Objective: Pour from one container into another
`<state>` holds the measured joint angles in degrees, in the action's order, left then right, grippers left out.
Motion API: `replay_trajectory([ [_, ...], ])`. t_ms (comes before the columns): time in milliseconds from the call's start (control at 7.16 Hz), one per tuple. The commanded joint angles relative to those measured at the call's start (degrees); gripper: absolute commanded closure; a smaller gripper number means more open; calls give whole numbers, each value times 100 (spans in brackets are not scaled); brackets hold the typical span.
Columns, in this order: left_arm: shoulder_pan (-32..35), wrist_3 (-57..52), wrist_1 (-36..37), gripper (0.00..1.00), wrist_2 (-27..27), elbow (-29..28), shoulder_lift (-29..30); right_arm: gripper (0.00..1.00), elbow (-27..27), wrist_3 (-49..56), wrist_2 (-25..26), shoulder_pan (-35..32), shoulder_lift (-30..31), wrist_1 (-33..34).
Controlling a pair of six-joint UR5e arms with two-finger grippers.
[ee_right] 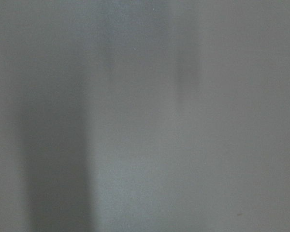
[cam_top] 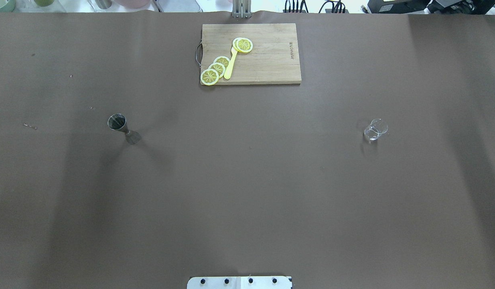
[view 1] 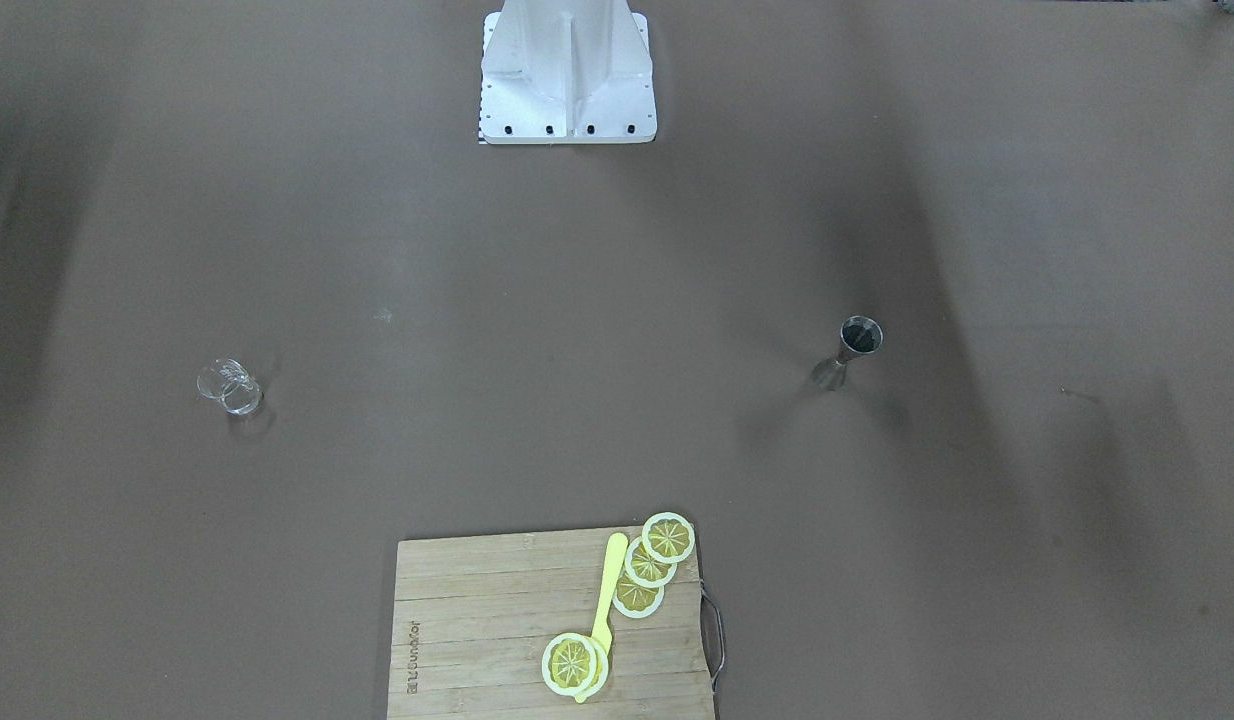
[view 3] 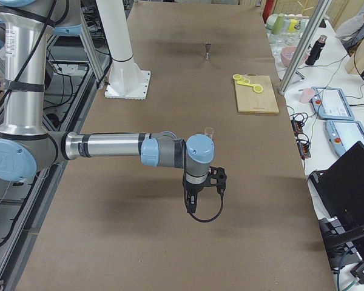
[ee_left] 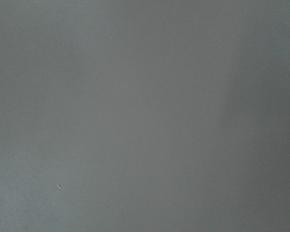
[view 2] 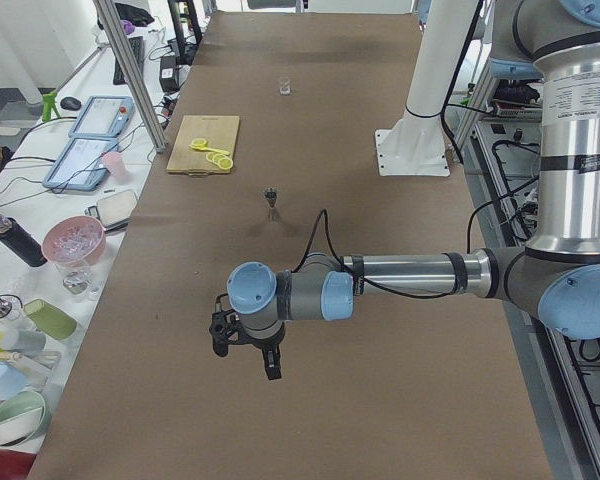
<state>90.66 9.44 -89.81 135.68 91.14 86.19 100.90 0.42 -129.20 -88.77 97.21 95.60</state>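
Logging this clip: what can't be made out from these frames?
- All views: the jigger and the glass are too small to show any liquid inside.
- Both wrist views: only a blurred grey surface.

Silver tubular arms (view 2: 410, 272), pale blue joint caps (view 2: 251, 291), looping black cable (view 2: 325, 213), black jaws, white pedestal (view 1: 567, 70) with black screws (view 1: 549, 129).
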Motion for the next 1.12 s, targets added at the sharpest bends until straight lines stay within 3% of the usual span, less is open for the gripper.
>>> replay_trajectory([
  [0,4,-56,-10,1,-6,0,12,0,9,10,0,0,0,-6],
  [978,4,-39,16,1,3,0,30,0,114,-33,0,0,-18,-6],
])
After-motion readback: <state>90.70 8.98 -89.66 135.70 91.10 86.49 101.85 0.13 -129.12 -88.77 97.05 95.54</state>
